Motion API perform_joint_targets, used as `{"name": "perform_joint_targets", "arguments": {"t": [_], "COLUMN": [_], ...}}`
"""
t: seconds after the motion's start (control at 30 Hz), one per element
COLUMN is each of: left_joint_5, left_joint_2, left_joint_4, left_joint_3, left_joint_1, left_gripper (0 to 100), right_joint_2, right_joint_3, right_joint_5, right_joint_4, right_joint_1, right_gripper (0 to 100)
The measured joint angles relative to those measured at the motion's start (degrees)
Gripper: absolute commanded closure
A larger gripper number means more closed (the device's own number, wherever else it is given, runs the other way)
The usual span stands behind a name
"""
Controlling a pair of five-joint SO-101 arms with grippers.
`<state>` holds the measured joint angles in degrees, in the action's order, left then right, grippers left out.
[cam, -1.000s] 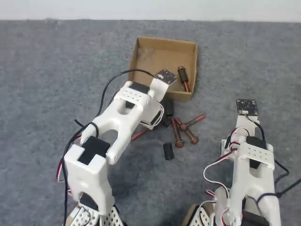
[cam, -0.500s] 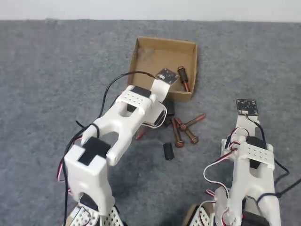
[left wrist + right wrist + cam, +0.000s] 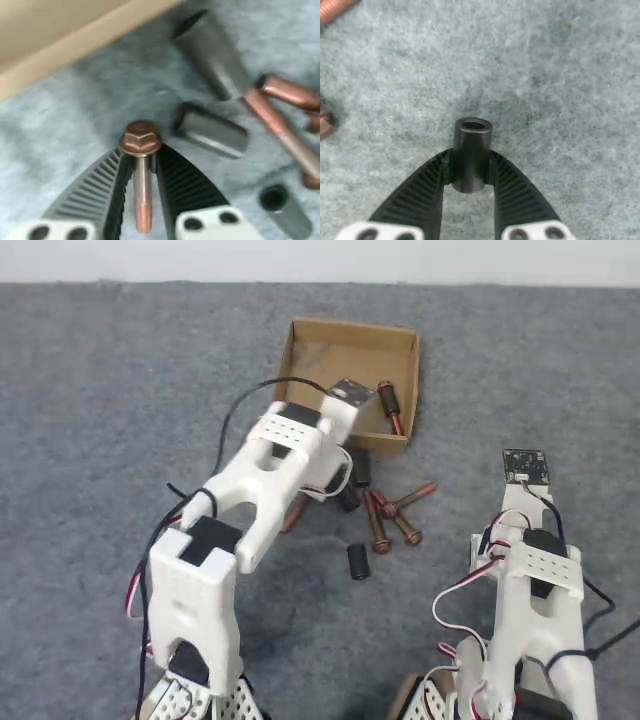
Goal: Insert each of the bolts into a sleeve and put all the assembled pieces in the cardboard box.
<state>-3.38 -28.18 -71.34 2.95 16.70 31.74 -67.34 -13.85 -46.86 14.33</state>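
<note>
The bolt [image 3: 140,142], copper-coloured with a hexagonal flanged head, sits clamped by its threaded shank in the left gripper [image 3: 142,153]. Its long axis runs along the ribbed black fingers [image 3: 112,182], head out past the tips, and the jaws are nearly closed on the thin shank. Beyond the head lie a dark cylindrical sleeve [image 3: 210,132] on its side, another sleeve [image 3: 280,202] showing its open bore, and the tan wall of the cardboard box [image 3: 75,50].

The right gripper [image 3: 470,161] is clenched on a black sleeve [image 3: 472,135], a smooth short tube gripped at its lower half, with the hollow end turned toward the camera (the bore is plainly visible).

In the high view the left arm [image 3: 270,480] reaches from the lower left to centre frame, just below the box [image 3: 300,350] at upper centre. One dark-and-copper piece [image 3: 389,405] lies inside the box at its right side. Loose bolts [image 3: 380,515] and sleeves lie on the fuzzy grey carpet [image 3: 100,390] right of centre. The right arm [image 3: 535,580] stands at lower right.
</note>
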Motion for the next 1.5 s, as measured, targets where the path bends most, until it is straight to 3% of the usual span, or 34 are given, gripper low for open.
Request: {"name": "perform_joint_targets", "arguments": {"t": [0.5, 0.73, 0.9, 1.0, 1.17, 1.5], "left_joint_5": [4.7, 12.3, 12.8, 13.1, 13.2, 13.3], "left_joint_2": [21.4, 28.2, 29.6, 29.6, 29.6, 29.6], "left_joint_4": [12.6, 20.2, 28.7, 31.6, 32.2, 32.2], "left_joint_3": [24.0, 33.8, 40.3, 41.8, 41.8, 41.8], "left_joint_1": [-12.0, -23.4, -30.3, -32.4, -32.6, -32.6], "left_gripper": [99, 99, 99, 99, 99, 99], "right_joint_2": [0.0, 0.0, 0.0, 0.0, 0.0, 0.0], "right_joint_3": [-1.1, -1.1, -1.1, -1.1, -1.1, -4.5], "right_joint_5": [0.0, 0.0, 0.0, -0.1, -0.1, -0.1], "right_joint_4": [0.7, 1.0, 1.6, 3.3, 13.3, 43.9], "right_joint_1": [0.0, 0.0, -0.4, -4.4, -6.7, -14.4], "right_gripper": [99.2, 99.2, 99.2, 99.2, 99.2, 99.2]}}
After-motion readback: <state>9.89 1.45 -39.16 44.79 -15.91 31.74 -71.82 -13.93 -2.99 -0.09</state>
